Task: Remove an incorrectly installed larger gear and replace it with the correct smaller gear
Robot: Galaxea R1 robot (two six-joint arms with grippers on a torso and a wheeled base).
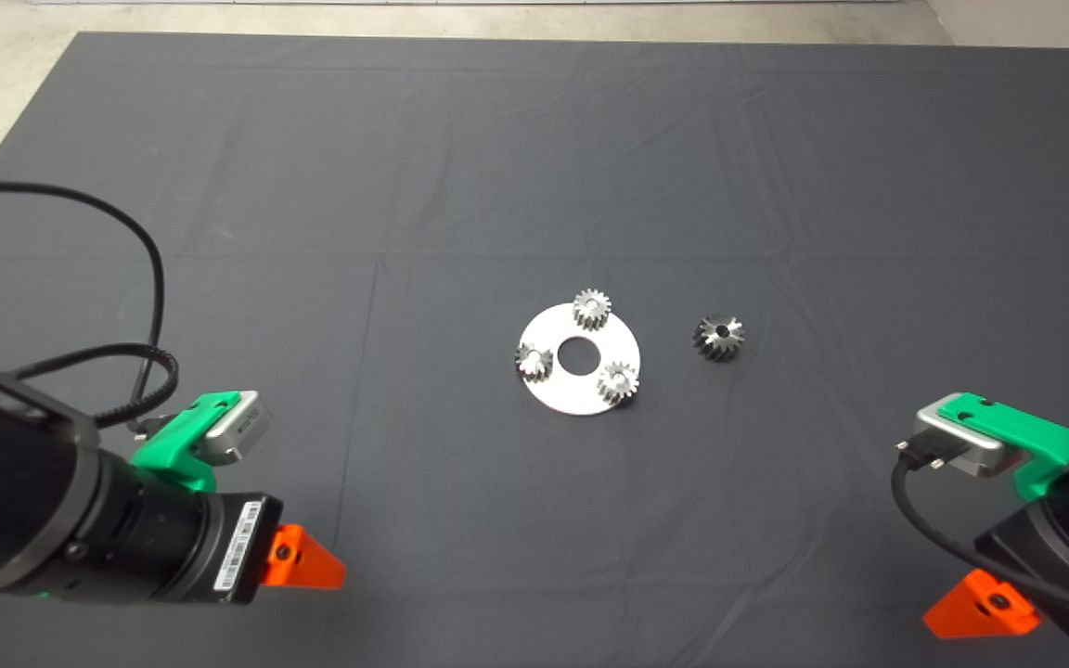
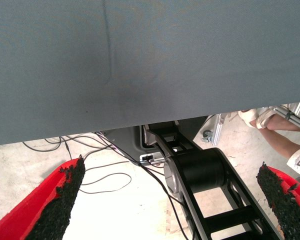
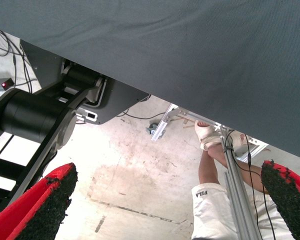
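A round, flat silver metal plate [image 1: 564,394] with a central hole lies near the middle of the dark grey mat [image 1: 534,158], carrying three small bright silver spur gears on its face: one at the far edge [image 1: 592,309], one at the left edge [image 1: 533,360] and one at the near right [image 1: 619,380]. The three look alike, so which of them is the smaller gear of the task cannot be told. The larger gear [image 1: 718,336], a darker grey steel piece with a flared toothed body and a small dark centre hole, rests on the mat just to the right of the plate, apart from it and untouched.

Both arms sit at the near edge of the mat, well away from the parts. The left gripper [image 2: 170,200], green with red fingers, hangs at the lower left corner, well apart from the plate; its wrist view shows black-padded fingers [image 2: 57,202] spread wide with nothing between them, over the mat's edge, floor cables and a person's leg [image 2: 285,142]. The right gripper [image 3: 167,205] waits at the lower right corner, nearer the larger gear yet still well short of it; its fingers [image 3: 45,205] likewise stand wide and empty, with the robot's base, an aluminium frame [image 3: 240,185] and a person's legs [image 3: 212,165] beyond
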